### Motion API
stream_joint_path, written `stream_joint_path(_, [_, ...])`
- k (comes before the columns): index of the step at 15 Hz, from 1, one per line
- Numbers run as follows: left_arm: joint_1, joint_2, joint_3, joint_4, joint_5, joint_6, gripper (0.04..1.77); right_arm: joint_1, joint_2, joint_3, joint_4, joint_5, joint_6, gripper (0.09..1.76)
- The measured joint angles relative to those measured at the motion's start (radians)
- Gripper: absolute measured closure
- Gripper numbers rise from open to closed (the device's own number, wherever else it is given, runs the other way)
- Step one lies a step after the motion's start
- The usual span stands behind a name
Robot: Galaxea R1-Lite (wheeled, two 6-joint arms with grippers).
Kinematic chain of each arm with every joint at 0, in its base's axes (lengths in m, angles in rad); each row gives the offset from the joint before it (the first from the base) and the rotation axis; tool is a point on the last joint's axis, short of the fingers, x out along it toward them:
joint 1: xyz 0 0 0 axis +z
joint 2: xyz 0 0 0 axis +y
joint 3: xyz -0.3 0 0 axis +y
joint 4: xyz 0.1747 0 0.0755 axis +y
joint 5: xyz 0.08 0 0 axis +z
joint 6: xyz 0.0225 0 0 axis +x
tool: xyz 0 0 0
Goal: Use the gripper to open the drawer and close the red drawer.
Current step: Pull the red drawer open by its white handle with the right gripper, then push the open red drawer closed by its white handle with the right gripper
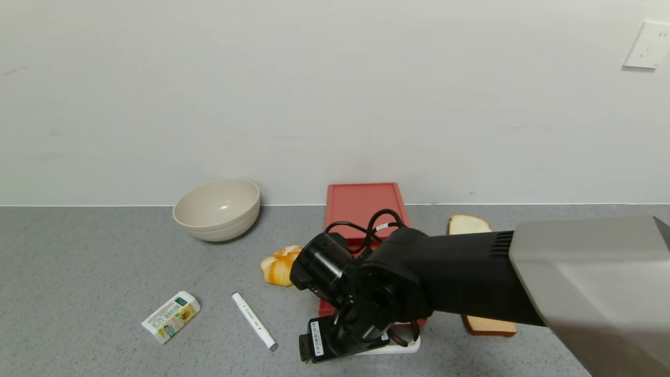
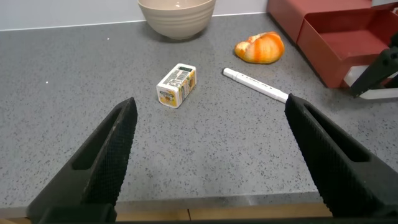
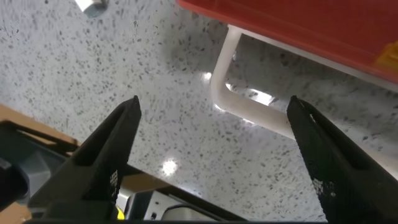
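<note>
Pen (image 1: 254, 321) and croissant (image 1: 280, 265) flank open drawer (image 1: 364, 209)

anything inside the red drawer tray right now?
The left wrist view shows the drawer pulled out, its visible tray floor bare. The right gripper sits at the white handle, and its arm hides most of the tray from the head view.

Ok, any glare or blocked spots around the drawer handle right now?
Right wrist view: bright glare spots on the countertop beside the white handle, right gripper open. Head view: the arm hides most of the drawer. Left wrist view: no glare.
</note>
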Motion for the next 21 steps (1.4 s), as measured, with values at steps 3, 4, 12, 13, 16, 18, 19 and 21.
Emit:
stream_joint_path(3, [0.000, 0.000, 0.000, 0.000, 0.000, 0.000, 0.09, 0.004, -0.010, 0.001, 0.001, -0.004, -0.004, 0.14])
stream_joint_path(4, [0.000, 0.000, 0.000, 0.000, 0.000, 0.000, 0.09, 0.001, -0.017, 0.001, 0.001, -0.006, -0.006, 0.14])
stream_joint_path(12, [0.000, 0.000, 0.000, 0.000, 0.000, 0.000, 0.09, -0.036, -0.213, 0.030, 0.027, -0.028, -0.128, 0.14])
stream_joint_path(13, [0.000, 0.000, 0.000, 0.000, 0.000, 0.000, 0.09, -0.051, -0.261, 0.054, 0.019, -0.030, -0.174, 0.14])
stream_joint_path(16, [0.000, 0.000, 0.000, 0.000, 0.000, 0.000, 0.09, -0.110, -0.405, 0.171, -0.082, -0.016, -0.278, 0.14])
stream_joint_path(18, [0.000, 0.000, 0.000, 0.000, 0.000, 0.000, 0.09, -0.151, -0.496, 0.286, -0.175, 0.011, -0.343, 0.14])
stream_joint_path(19, [0.000, 0.000, 0.000, 0.000, 0.000, 0.000, 0.09, -0.177, -0.541, 0.355, -0.231, 0.038, -0.374, 0.14])
stream_joint_path(21, [0.000, 0.000, 0.000, 0.000, 0.000, 0.000, 0.09, -0.238, -0.630, 0.486, -0.344, 0.101, -0.417, 0.14])
